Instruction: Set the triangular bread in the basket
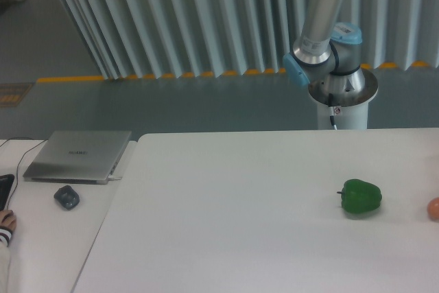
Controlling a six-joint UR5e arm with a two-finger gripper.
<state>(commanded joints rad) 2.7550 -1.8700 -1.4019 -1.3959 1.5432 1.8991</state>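
The triangular bread is out of view. No basket shows either. Only the base and lower joints of the arm [328, 46] show at the back right, behind the table; the gripper is out of the frame. A green bell pepper [361, 196] lies on the white table [240, 224] at the right. A small round pink-orange fruit [433, 208] is cut off by the right edge.
A closed silver laptop [79, 156] and a dark mouse [66, 197] lie on a second table at the left. A person's hand [5, 223] shows at the left edge. A ribbed grey curtain wall stands behind.
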